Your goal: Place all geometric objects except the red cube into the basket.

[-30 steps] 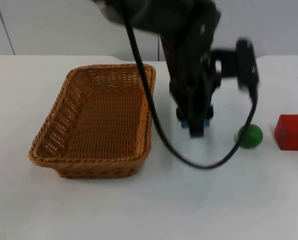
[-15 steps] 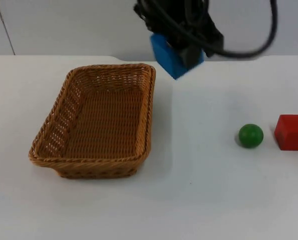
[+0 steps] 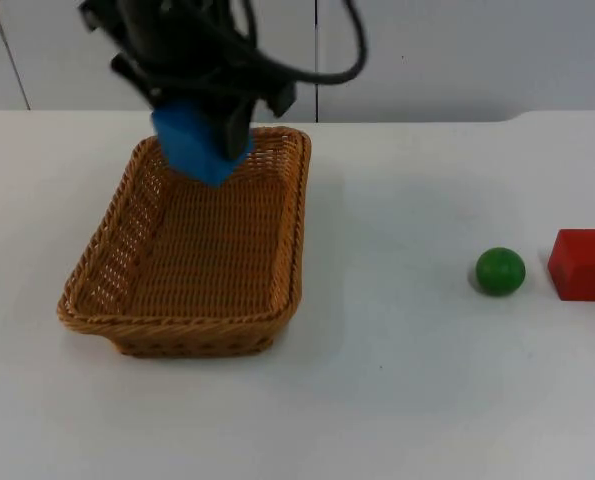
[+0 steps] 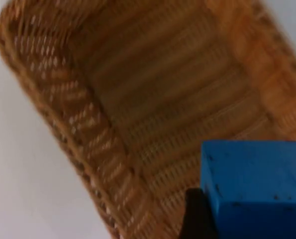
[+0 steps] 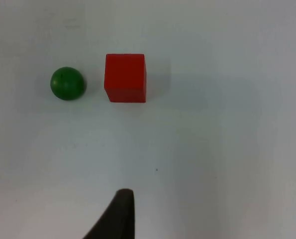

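Top view: left gripper (image 3: pixel 205 140) clamped on blue block (image 3: pixel 199 143), held above far end of wicker basket (image 3: pixel 97 262), nothing inside yet. Looks rigid, light, flat-faced; best gripped across opposite faces. Green ball (image 3: pixel 500 271) beside red cube (image 3: pixel 583 264), likely to roll. Right gripper waiting above them; cannot tell finger spread.

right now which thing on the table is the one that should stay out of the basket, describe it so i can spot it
Start from the wicker basket on the white table, then look across the bare table to the far side from it, where two small things sit close together but apart. The red cube is the outer one, nearer the table's edge. Its neighbour, the green ball, is round and smaller; the cube is flat-sided and red.
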`<state>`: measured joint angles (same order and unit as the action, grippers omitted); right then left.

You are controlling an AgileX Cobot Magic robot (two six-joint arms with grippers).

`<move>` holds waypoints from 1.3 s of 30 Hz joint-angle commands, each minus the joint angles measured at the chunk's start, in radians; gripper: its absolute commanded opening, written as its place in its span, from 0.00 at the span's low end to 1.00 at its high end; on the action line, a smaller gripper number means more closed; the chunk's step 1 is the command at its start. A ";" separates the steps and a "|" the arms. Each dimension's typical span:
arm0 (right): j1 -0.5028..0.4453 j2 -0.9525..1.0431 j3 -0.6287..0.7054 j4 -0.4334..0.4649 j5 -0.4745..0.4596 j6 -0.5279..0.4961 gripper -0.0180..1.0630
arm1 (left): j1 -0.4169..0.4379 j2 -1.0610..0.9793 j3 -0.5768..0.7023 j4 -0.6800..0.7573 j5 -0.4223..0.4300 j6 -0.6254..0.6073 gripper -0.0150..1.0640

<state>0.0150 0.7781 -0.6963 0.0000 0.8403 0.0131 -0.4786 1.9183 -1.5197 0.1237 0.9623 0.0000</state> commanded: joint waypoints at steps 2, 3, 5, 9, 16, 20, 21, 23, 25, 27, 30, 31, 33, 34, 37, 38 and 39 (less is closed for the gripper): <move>-0.003 0.002 -0.006 0.006 -0.016 -0.002 0.99 | 0.034 -0.014 0.064 -0.008 -0.062 -0.043 0.01; -0.003 0.002 -0.006 0.006 -0.016 -0.002 0.99 | 0.040 -0.014 0.080 -0.010 -0.081 -0.043 0.01; -0.003 0.002 -0.006 0.006 -0.023 -0.002 0.99 | 0.050 -0.014 0.102 -0.016 -0.115 -0.050 0.01; -0.003 0.002 -0.006 0.006 -0.026 -0.002 0.99 | 0.050 -0.012 0.135 -0.027 -0.187 -0.050 0.01; -0.003 0.002 -0.006 0.006 -0.026 -0.002 0.99 | 0.050 0.061 0.173 -0.036 -0.246 -0.052 0.01; -0.003 0.002 -0.006 0.006 -0.026 -0.002 0.99 | 0.048 0.109 0.180 -0.038 -0.264 -0.054 0.09; -0.003 0.002 -0.006 0.006 -0.027 -0.002 0.99 | 0.048 0.116 0.180 -0.038 -0.266 -0.054 0.12; -0.003 0.002 -0.006 0.006 -0.030 -0.002 0.99 | 0.048 0.138 0.180 -0.038 -0.268 -0.054 0.25; -0.003 0.002 -0.006 0.006 -0.030 -0.002 0.99 | 0.048 0.155 0.180 -0.038 -0.272 -0.054 0.38; -0.003 0.002 -0.006 0.006 -0.030 -0.002 0.99 | 0.048 0.159 0.180 -0.040 -0.272 -0.054 0.44; -0.003 0.002 -0.006 0.006 -0.030 -0.002 0.99 | 0.048 0.164 0.180 -0.053 -0.275 -0.054 0.61; -0.003 0.002 -0.006 0.006 -0.030 -0.002 0.99 | 0.048 0.164 0.180 -0.053 -0.275 -0.054 0.66; -0.003 0.002 -0.006 0.006 -0.030 -0.002 0.99 | 0.048 0.164 0.180 -0.055 -0.271 -0.054 0.69; -0.003 0.002 -0.006 0.006 -0.030 -0.002 0.99 | 0.048 0.164 0.180 -0.057 -0.267 -0.054 0.72; -0.003 0.002 -0.006 0.006 -0.030 -0.002 0.99 | 0.048 0.161 0.178 -0.057 -0.259 -0.054 0.73; -0.003 0.002 -0.006 0.006 -0.032 -0.002 0.99 | 0.048 0.154 0.178 -0.060 -0.249 -0.054 0.73; -0.003 0.002 -0.006 0.006 -0.034 -0.002 0.99 | 0.048 0.146 0.178 -0.065 -0.237 -0.054 0.73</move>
<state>0.0150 0.7781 -0.6963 0.0000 0.8208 0.0131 -0.4308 2.0822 -1.3406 0.0763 0.7125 -0.0453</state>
